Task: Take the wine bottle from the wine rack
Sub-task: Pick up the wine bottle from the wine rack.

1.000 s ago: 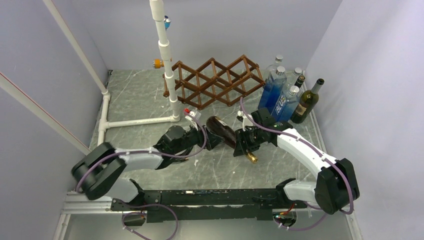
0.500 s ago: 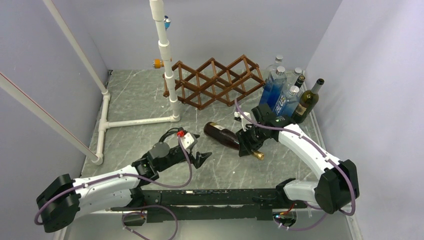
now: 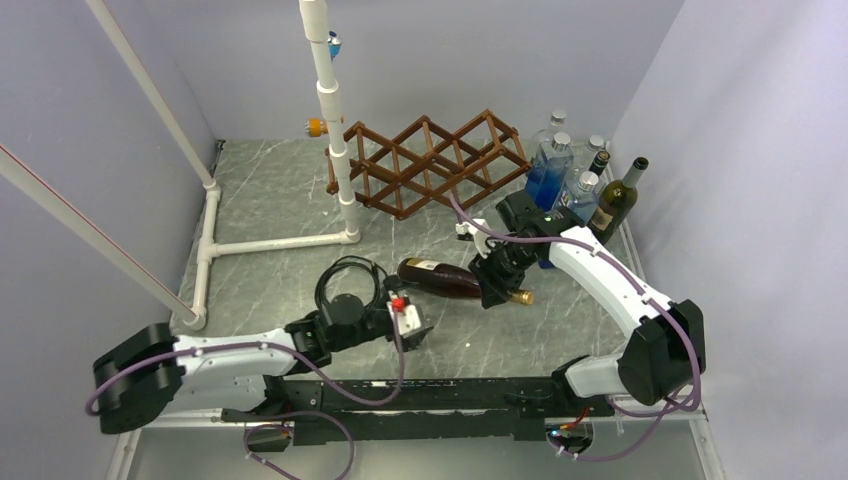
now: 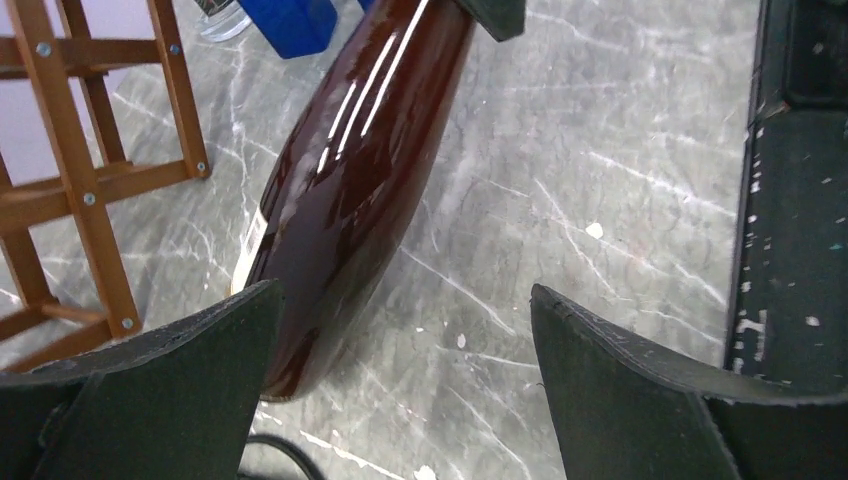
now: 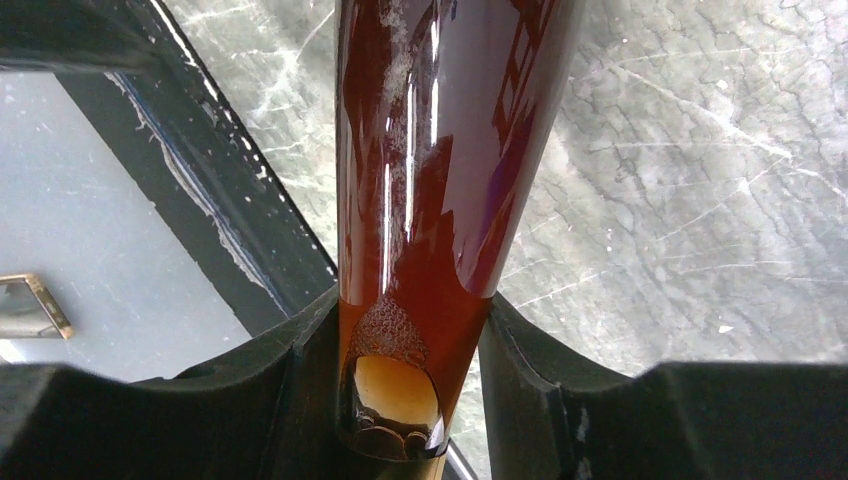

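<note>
Brown wine bottle (image 3: 440, 277), neck clamped in right pincer (image 5: 408, 310), left pincer (image 4: 402, 295) spread wide near base

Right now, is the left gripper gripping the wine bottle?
No: the left gripper has its jaws wide apart, not closed on the wine bottle, which the right gripper clamps by the neck.
</note>
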{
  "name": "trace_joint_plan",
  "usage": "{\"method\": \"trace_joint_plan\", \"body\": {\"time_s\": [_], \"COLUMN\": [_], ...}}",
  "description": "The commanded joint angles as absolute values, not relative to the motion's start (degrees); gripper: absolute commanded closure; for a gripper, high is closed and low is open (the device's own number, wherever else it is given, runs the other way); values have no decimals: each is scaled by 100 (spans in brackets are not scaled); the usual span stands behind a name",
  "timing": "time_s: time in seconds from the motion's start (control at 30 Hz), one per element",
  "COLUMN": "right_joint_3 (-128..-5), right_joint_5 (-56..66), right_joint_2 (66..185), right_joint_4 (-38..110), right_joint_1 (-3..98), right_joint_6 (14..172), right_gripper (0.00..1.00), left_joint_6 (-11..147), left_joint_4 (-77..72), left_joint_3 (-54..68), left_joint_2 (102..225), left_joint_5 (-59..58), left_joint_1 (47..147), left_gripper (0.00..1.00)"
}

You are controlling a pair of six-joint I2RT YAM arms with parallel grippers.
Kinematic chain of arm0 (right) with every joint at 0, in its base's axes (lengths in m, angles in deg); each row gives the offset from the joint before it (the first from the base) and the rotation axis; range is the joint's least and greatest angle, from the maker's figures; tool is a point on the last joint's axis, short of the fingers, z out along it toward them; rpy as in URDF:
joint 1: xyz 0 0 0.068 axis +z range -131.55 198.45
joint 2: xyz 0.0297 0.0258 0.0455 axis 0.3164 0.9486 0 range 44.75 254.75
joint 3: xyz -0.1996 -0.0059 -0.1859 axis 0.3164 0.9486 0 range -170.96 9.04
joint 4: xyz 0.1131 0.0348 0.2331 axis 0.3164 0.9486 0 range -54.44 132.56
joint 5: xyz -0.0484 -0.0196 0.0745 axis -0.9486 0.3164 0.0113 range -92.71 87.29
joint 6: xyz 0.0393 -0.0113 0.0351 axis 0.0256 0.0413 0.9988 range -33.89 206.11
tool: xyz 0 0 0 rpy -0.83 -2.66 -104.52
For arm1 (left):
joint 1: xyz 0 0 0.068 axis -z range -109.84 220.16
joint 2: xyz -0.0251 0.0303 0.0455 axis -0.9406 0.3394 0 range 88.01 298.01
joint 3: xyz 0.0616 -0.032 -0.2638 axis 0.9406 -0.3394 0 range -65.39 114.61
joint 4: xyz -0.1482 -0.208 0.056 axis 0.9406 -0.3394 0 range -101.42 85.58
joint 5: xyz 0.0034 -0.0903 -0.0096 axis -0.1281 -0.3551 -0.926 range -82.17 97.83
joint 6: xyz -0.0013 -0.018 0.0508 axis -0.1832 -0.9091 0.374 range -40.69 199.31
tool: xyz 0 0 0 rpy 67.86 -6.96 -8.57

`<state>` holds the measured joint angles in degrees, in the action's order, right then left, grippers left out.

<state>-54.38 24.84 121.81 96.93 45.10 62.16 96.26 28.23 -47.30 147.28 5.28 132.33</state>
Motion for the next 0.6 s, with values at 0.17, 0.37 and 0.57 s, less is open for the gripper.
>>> {"method": "trace_joint_plan", "body": {"time_s": [0.17, 0.37, 0.57], "right_joint_3": [-5989, -6008, -6115], "right_joint_5": [3039, 3065, 3071], "right_joint_2": [12075, 12182, 12269], "right_joint_4": [9626, 9656, 9723], "right_joint_1": [4705, 4793, 4806], "right_joint_6": [5766, 5729, 5730], "right_gripper": [100, 100, 100], "left_joint_6": [11415, 11780, 11918], "left_joint_4": [4567, 4813, 4800], "left_joint_3": [-3882, -3407, -3032], "left_joint_2": [16438, 17175, 17893], "left_joint_5": [1732, 1397, 1087], "left_joint_1": [13766, 13766, 13766], "left_gripper": [1, 1, 1]}}
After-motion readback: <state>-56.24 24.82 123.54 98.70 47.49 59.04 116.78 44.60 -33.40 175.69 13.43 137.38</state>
